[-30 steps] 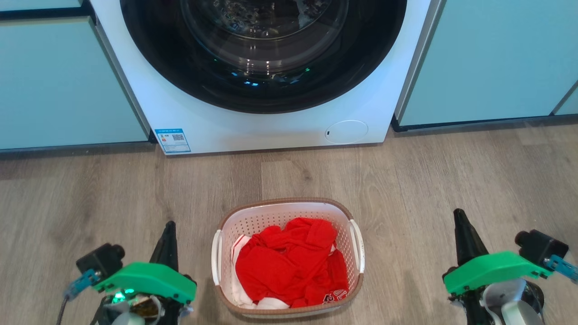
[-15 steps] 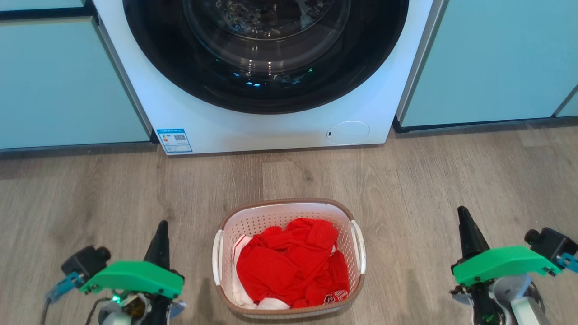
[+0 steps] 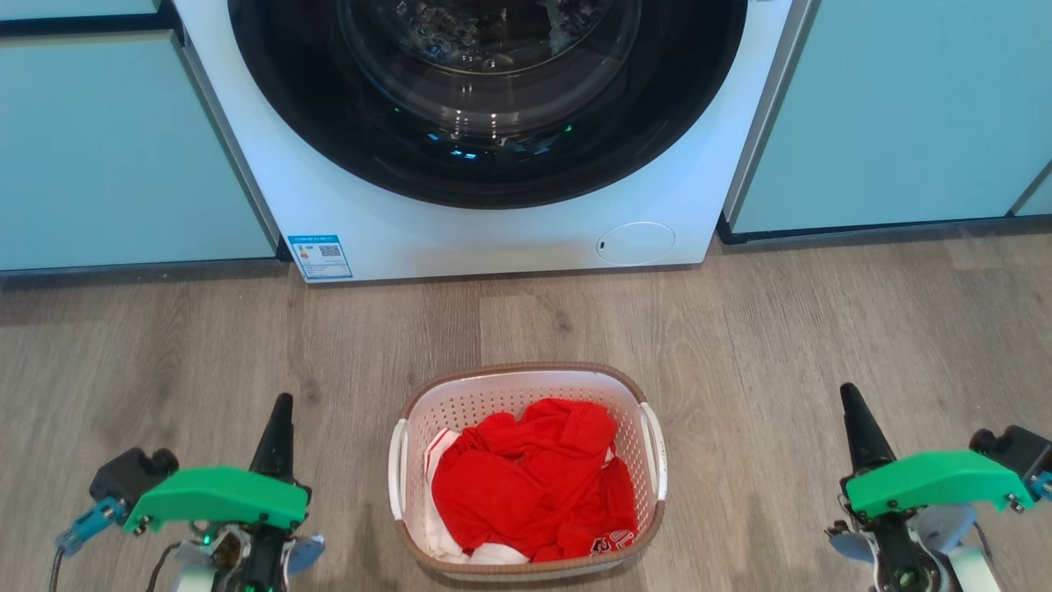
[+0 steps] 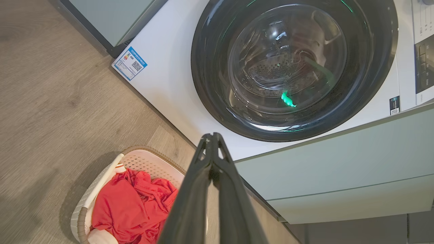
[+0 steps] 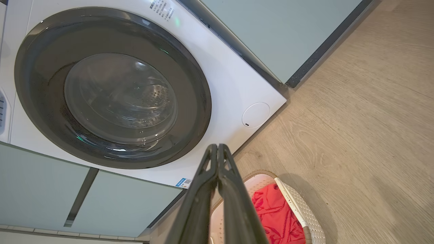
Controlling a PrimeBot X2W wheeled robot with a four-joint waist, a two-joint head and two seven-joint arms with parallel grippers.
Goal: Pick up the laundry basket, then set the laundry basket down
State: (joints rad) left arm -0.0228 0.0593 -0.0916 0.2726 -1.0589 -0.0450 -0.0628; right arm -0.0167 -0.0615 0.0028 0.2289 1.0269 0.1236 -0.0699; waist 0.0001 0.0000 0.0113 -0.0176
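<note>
The laundry basket [image 3: 526, 382], white perforated plastic with a brown woven-look rim and white side handles, stands on the wooden floor low in the middle of the head view, holding red and white clothes [image 3: 530, 489]. My left gripper [image 3: 282, 404] is to its left, fingers shut with nothing in them, well apart from the left handle. To the right of the basket, farther off, my right gripper [image 3: 847, 393] is shut and empty too. The left wrist view has the basket [image 4: 149, 161] low left of the shut fingertips [image 4: 211, 137]; in the right wrist view the basket [image 5: 298, 206] lies low right of the shut fingertips [image 5: 217, 147].
A white front-loading washing machine [image 3: 485, 222] with a dark round glass door [image 3: 489, 90] stands straight behind the basket, door closed. Pale teal cabinet fronts [image 3: 123, 156] flank the washer on both sides. Wooden floor [image 3: 822, 329] lies between the machine and the basket.
Both grippers have moved slightly outward in the head view, away from the basket. The camera has shifted slightly. The basket stays put on the floor.
</note>
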